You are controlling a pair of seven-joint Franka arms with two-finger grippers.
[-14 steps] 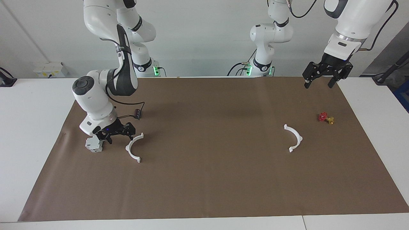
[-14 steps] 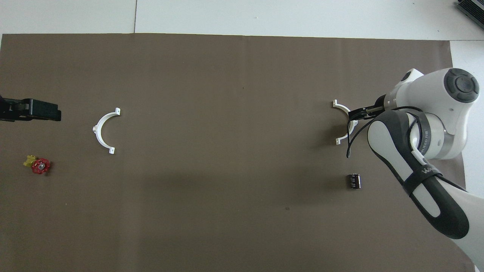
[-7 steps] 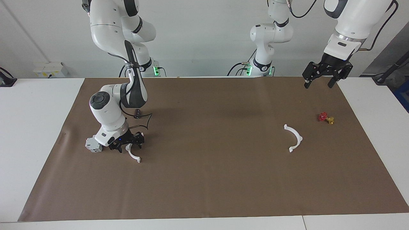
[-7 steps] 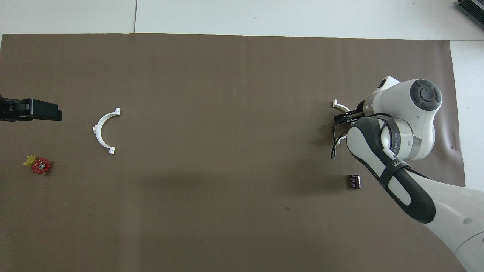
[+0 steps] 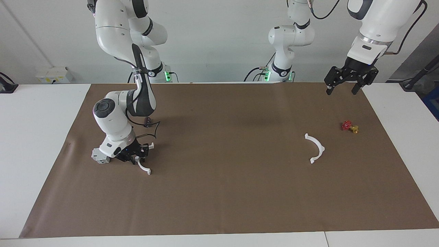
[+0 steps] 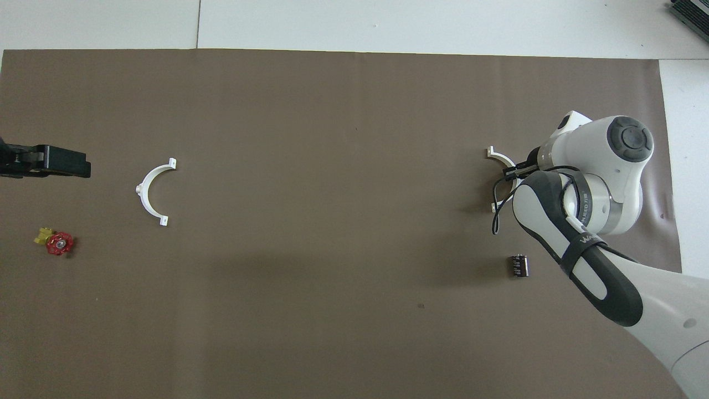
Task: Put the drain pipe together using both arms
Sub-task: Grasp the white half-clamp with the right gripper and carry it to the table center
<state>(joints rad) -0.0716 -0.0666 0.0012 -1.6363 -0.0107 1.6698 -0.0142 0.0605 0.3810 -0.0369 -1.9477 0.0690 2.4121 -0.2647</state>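
Note:
The drain pipe lies as two separate white half-rings on the brown mat (image 5: 223, 199). One half-ring (image 5: 144, 168) (image 6: 496, 157) rests at the right arm's end. My right gripper (image 5: 136, 158) (image 6: 513, 172) is down on it, fingers closing across the middle of its arc. Its two tabbed ends stick out on either side. The other half-ring (image 5: 317, 148) (image 6: 148, 195) lies alone at the left arm's end. My left gripper (image 5: 344, 88) hangs open in the air over the mat's side, holding nothing.
A grey boxy block (image 5: 100, 155) sits right beside the right gripper, toward the mat's edge. A small dark part (image 5: 147, 121) (image 6: 518, 265) lies nearer to the robots than the half-ring at the right gripper. A red-and-gold valve (image 5: 349, 126) (image 6: 57, 243) rests near the other half-ring.
My right gripper came down onto the half-ring and began closing its fingers on it. The left arm stayed still.

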